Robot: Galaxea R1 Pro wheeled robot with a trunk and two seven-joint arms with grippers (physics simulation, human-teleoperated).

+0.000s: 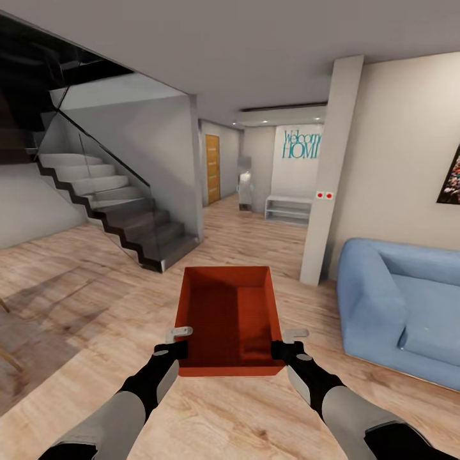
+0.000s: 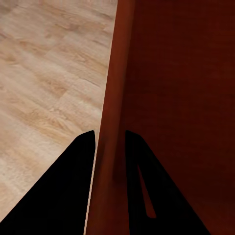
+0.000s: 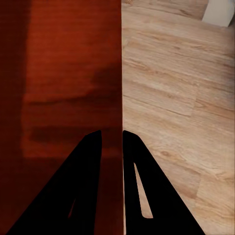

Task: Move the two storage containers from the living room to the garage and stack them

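The left gripper point(image 1: 179, 341) and right gripper point(image 1: 285, 341) each pinch 1 thin side wall of the orange container point(image 1: 230, 319), held above the wood floor point(image 1: 96, 281) (living room). Any jolt while driving risks slipping.

light wood-plank floor point(image 1: 255, 236); blue sofa point(image 1: 402, 306), staircase point(image 1: 128, 217) on it
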